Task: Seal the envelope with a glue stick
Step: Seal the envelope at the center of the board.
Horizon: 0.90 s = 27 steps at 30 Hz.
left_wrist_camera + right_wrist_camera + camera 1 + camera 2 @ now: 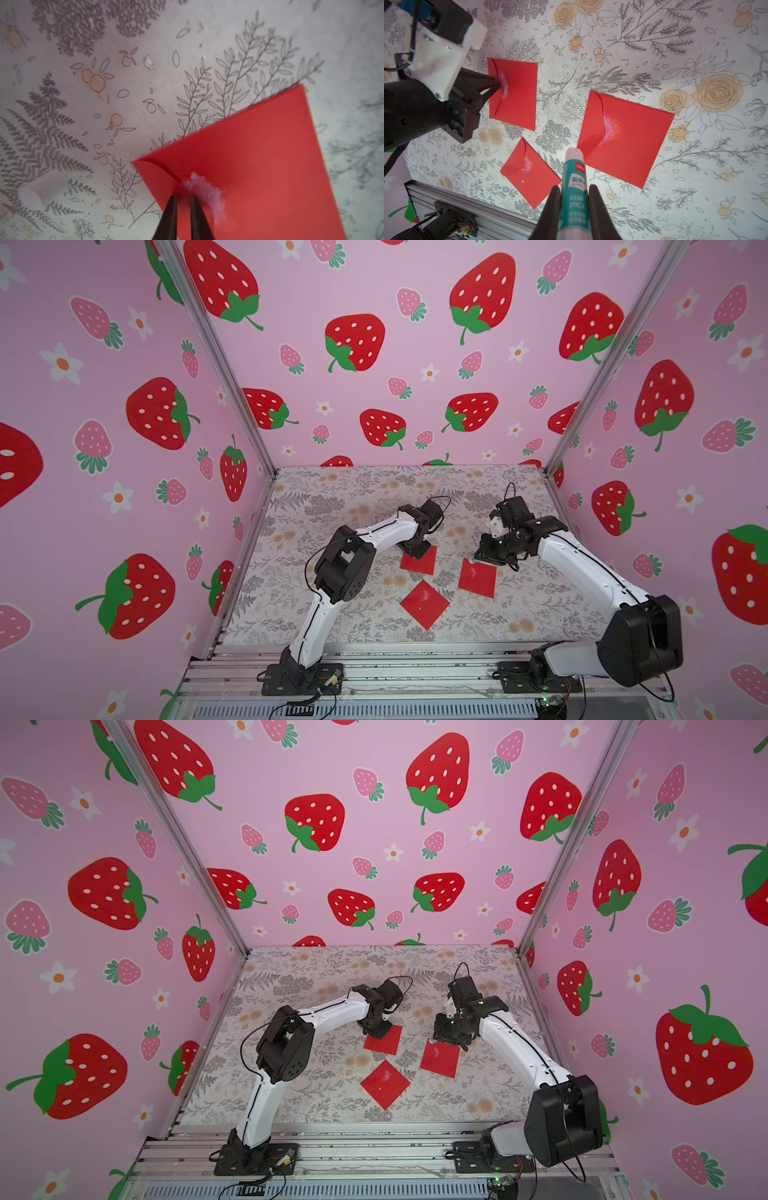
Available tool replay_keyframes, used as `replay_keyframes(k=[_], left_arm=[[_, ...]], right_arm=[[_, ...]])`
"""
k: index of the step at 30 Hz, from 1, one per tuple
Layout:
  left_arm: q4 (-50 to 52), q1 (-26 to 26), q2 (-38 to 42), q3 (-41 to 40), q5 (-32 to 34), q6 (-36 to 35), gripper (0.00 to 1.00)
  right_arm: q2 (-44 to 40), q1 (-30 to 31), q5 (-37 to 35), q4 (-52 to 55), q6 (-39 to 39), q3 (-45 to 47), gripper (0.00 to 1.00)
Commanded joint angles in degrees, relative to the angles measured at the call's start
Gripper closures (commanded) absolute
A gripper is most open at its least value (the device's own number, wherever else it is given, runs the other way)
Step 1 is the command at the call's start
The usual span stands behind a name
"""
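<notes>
Three red envelopes lie flap-up on the floral table, each with a whitish glue smear at its flap tip: a far one (424,564) (517,97), a right one (478,580) (631,135) and a near one (424,605) (531,176). My left gripper (184,197) (415,555) presses its nearly closed tips onto the far envelope (259,162) beside the flap's glue smear (205,191), holding nothing. My right gripper (574,188) (478,558) is shut on the uncapped glue stick (574,174), which points down over the table by the right envelope's corner.
A white cap (43,189) lies on its side on the table near the far envelope. The left arm (425,99) stands close beside the right one. Aluminium rails (395,672) run along the front edge, and strawberry-print walls (124,448) close in three sides.
</notes>
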<state>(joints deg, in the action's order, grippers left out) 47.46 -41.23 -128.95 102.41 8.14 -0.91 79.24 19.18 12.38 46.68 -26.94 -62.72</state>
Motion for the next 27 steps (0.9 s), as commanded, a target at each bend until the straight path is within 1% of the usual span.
replay_keyframes(k=[1,6,14,27], left_arm=[[0.1,0.5,3.9,0.1,-3.0,0.0,0.84],[0.5,1.3,3.9,1.8,-2.4,-0.3,0.84],[2.1,1.7,0.3,4.4,-2.9,-1.0,0.85],[1.7,1.9,-3.3,3.1,-3.0,-0.8,0.86]], right_arm=[[-2.0,-0.2,-0.5,1.6,0.2,-0.5,1.0],[-1.7,-0.3,-0.4,1.5,0.3,-0.6,1.0],[-1.0,-0.2,-0.4,1.7,0.3,-1.5,1.0],[-0.2,-0.3,-0.3,2.3,0.7,-2.3,1.0]])
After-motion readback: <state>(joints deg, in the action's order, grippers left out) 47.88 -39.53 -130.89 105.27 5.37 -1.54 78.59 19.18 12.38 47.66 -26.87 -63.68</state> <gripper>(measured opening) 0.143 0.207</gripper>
